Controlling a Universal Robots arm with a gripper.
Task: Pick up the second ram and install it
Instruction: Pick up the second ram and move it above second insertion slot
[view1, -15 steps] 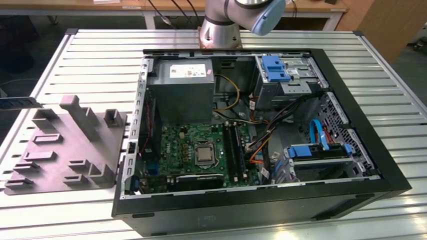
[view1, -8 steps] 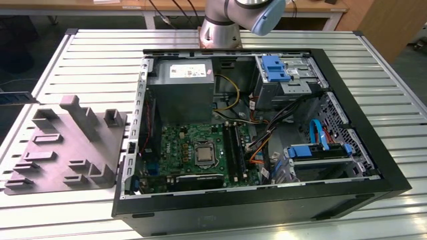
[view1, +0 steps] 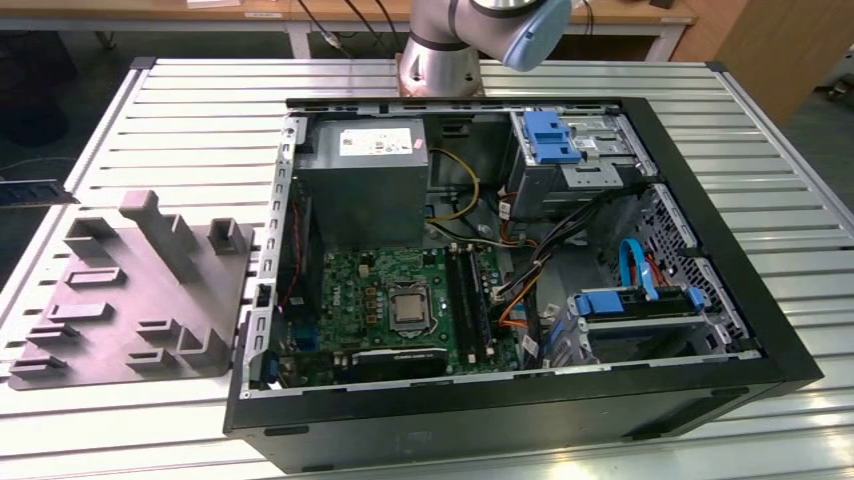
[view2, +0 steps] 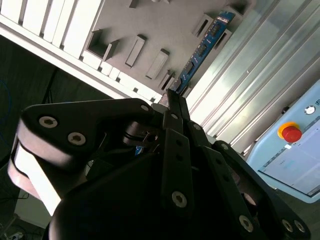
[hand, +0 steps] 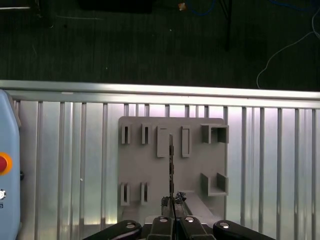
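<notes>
Up close in the first wrist view, the claw (hand: 172, 202) looks closed on a thin stick. The second ram (hand: 171, 165) is held on edge, clear of the gray holder (hand: 145, 175) on the worktop (hand: 60, 175). The pick-up step seems done. Grabbing it called for open fingers lined up with that thin edge.

The robot arm (view1: 470, 40) was cut off by the exterior view's upper edge. In both wrist views the near end of the second ram (view2: 206, 42) (hand: 171, 165) was hidden between the clamped fingertips of the gripper (view2: 173, 102) (hand: 172, 204). In the first wrist view the stick appeared edge-on, so its faces could not be made out. Frame edges cropped the gripper's body and the teach pendant (hand: 7, 165).
</notes>
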